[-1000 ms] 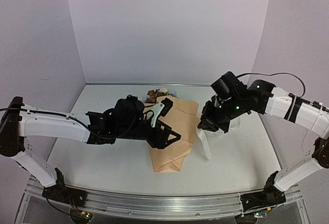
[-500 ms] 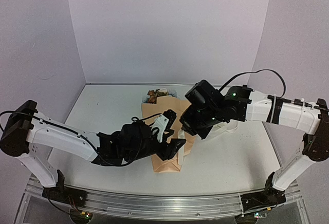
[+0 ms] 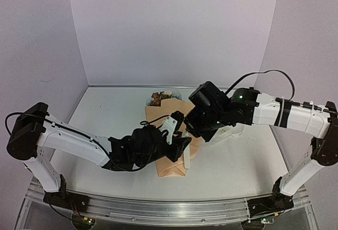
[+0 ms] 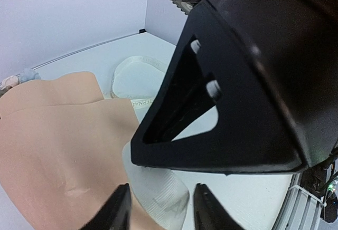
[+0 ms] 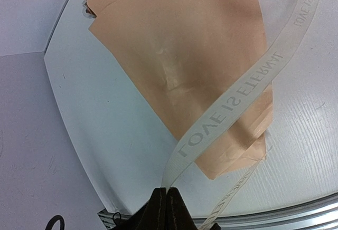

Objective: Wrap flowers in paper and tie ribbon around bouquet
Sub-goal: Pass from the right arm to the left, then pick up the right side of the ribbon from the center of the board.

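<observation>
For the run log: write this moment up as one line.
right gripper: shut on ribbon | left gripper: open, astride ribbon | bouquet: wrapped, lying on table

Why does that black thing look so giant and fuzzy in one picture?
Left wrist view: the right arm sits very near the lens, so it looms large and slightly soft; right wrist view: the ribbon lettering is sharp; top view: evenly lit.
</observation>
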Controlling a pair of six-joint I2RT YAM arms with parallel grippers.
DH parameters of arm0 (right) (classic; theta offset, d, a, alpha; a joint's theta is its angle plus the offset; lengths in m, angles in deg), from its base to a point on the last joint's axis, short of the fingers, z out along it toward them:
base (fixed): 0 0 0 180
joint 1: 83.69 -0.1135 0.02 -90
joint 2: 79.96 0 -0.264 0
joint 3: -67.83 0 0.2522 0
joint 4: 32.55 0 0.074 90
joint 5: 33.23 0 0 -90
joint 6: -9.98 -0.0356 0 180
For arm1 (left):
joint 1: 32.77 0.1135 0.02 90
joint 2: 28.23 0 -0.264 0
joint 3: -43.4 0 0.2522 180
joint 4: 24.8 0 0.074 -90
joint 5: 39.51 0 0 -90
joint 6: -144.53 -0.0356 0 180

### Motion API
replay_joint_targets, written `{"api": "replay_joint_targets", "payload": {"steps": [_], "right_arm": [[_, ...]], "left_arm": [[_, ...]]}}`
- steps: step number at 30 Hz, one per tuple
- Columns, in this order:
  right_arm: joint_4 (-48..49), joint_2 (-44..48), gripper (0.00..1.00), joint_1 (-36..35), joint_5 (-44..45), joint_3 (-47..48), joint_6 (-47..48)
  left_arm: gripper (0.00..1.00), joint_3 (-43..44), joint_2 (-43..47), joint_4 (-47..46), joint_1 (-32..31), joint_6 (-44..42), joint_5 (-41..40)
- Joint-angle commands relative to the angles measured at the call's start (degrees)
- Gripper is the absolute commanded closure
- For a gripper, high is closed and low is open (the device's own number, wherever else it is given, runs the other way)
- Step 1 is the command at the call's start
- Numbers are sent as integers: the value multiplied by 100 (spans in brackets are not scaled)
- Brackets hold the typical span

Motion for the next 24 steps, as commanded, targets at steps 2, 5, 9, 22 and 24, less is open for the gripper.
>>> {"api": "replay_joint_targets", "payload": {"steps": [2,5,9,22,24], "right_arm": [[180,423,98,-41,220,-228,-18],[213,635,78,-30,223,-367,341],[149,1050,44,201,64,-733,1017],[-1365,1064,31,2786,-754,-1339,3611],[-1369,639,30,2919,-692,-1222,3796]], "left_arm": [[94,369,-55,-166,37,22,93],[100,267,140,66,38,179,-90],[100,-14,762,527,35,441,-225],[100,-409,2738,3148,27,1435,-684],[100,-344,2832,3370,31,1466,-757]]}}
